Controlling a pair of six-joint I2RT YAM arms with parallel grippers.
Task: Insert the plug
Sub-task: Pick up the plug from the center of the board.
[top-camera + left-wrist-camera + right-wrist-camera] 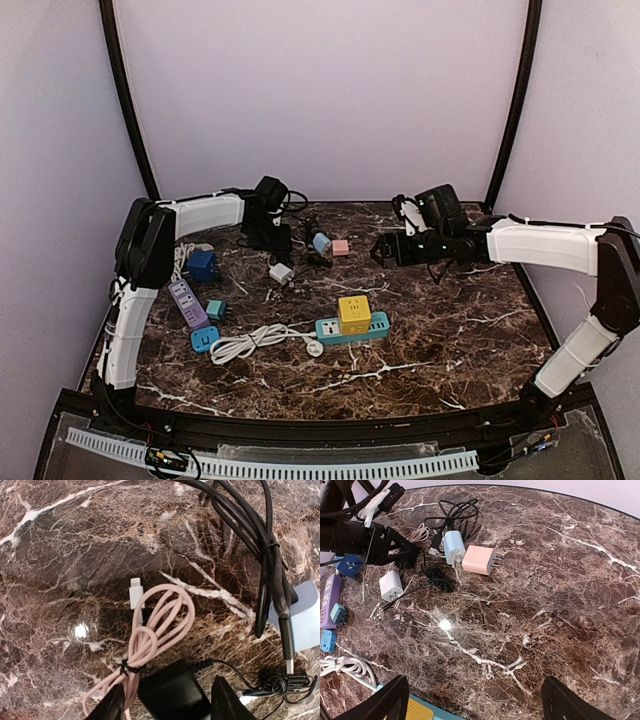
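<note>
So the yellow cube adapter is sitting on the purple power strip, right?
Not quite. The yellow cube adapter sits on the teal power strip; the purple power strip lies apart from it, nearer the left arm. The top external view shows this.

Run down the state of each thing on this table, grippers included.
left gripper: open, fingers either side of the black adapter
right gripper: open, empty
black adapter: between the fingers, not yet clamped
pink cable: coiled, tied, unplugged
pink charger: on its side, unplugged
yellow cube adapter: seated on the teal power strip
white cord: coiled
</note>
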